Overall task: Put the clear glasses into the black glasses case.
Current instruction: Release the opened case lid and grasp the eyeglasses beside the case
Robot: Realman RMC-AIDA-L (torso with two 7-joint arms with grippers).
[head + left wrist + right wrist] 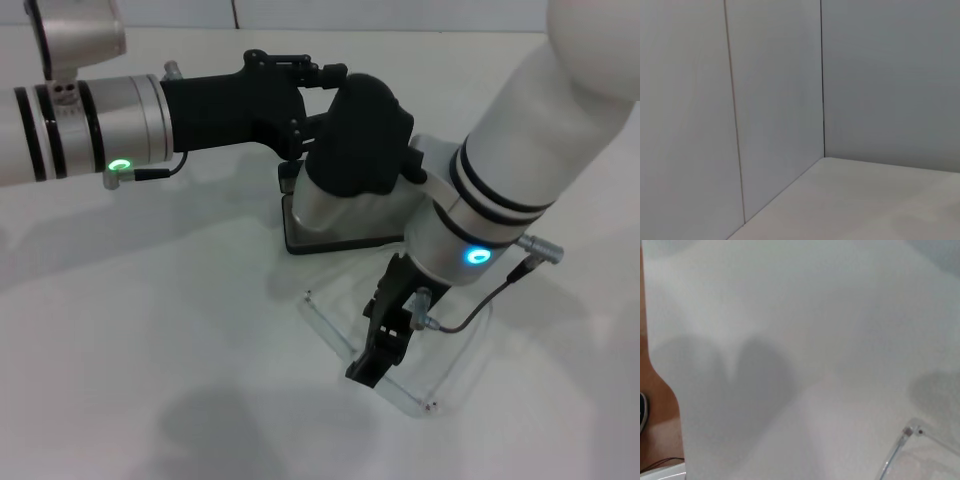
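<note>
Head view: one clear glasses (400, 345), one black glasses case (335, 215).

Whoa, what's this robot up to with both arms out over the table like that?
It is meant to put the clear glasses into the black case. The case lies on the white table, partly hidden behind the right arm's wrist camera, and the left gripper reaches in over it. The right gripper is down at the glasses, which lie unfolded on the table in front of the case. The glasses are not in the case yet.
</note>
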